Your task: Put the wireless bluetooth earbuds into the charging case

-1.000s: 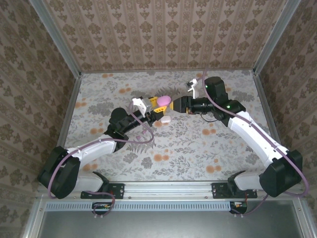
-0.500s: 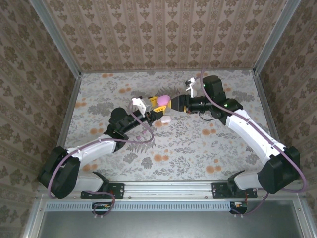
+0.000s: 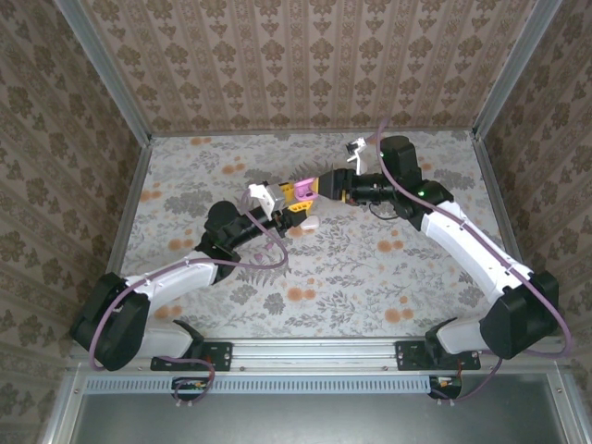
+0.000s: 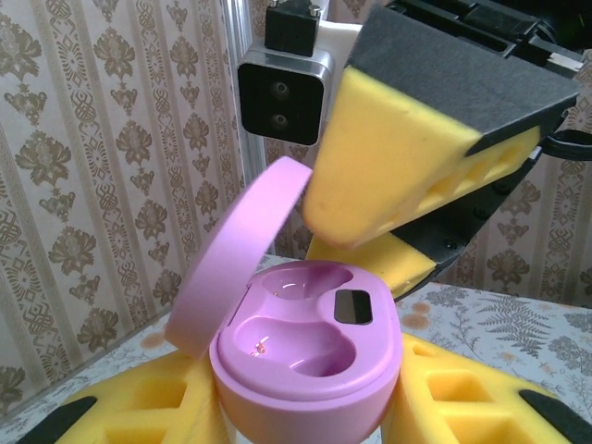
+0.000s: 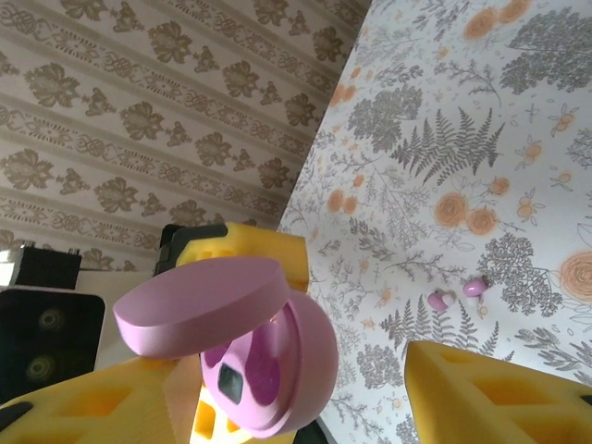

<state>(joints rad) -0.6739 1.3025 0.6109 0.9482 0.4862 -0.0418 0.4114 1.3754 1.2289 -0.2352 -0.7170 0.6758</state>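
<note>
The pink-purple charging case [image 4: 310,356] stands upright with my left gripper [image 4: 310,412] shut on its base between yellow foam fingers [image 4: 139,407]. Its lid [image 4: 236,259] is hinged up to the left and both sockets are empty. My right gripper [image 3: 324,188] is open, with one foam finger [image 4: 398,157] right against the lid's upper edge. In the right wrist view the open case [image 5: 277,370] sits between the right gripper's [image 5: 296,365] fingers [image 5: 499,398]. Two tiny pinkish earbuds [image 5: 437,300] [image 5: 475,288] lie side by side on the floral table.
A small white rounded box [image 3: 306,222] lies on the table just in front of the held case [image 3: 303,188]. The right wrist camera [image 4: 282,92] hangs close above the lid. Patterned walls and metal posts [image 3: 129,199] enclose the table.
My right gripper has shifted a little toward the back wall and slightly left beside the case, and the case's lid has tipped up. The left arm has held still.
</note>
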